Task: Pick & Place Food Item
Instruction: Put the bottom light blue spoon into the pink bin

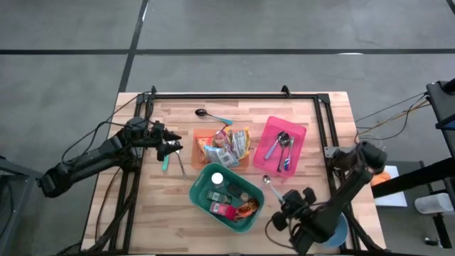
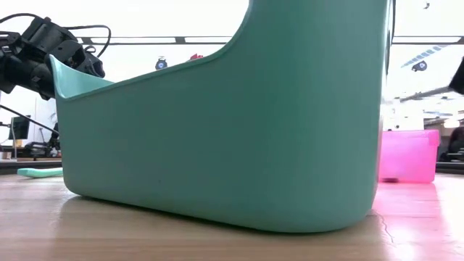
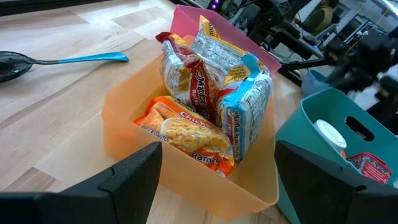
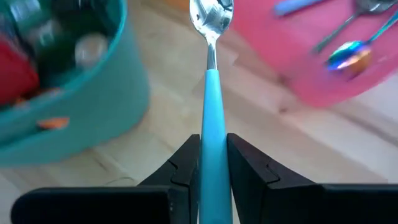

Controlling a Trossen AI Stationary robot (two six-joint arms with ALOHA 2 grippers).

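**Noodle packets waiting in the orange tub while a spoon was held nearby**

The food stood where I could see it plainly: several ramen packets [image 3: 205, 99] packed upright and leaning in the orange tub [image 3: 124, 118], which sat mid-table behind the teal bin [image 1: 226, 198] and left of the pink tray [image 1: 284, 145]. The left gripper [image 1: 173, 148] hovered just beside the tub's left side, its fingers [image 3: 118, 183] spread wide apart with nothing between them.

I judged those packets light and crinkly, the wrapper slick and puffed with air, the noodle block inside brittle enough to crack under a hard squeeze. The sensible hold looked to be across the thin faces of the outermost, blue-edged packet [image 3: 249, 106], near its upper seam, since that one stood clear of its neighbours; a pinch lower down risked dragging two out together.

Over by the near right corner, the right gripper [image 4: 214, 158] was clamped on the blue handle of a spoon [image 4: 211, 74], bowl pointing out between the bin and the tray. That spoon seemed stiff and smooth, apt to swivel in so narrow a grip.
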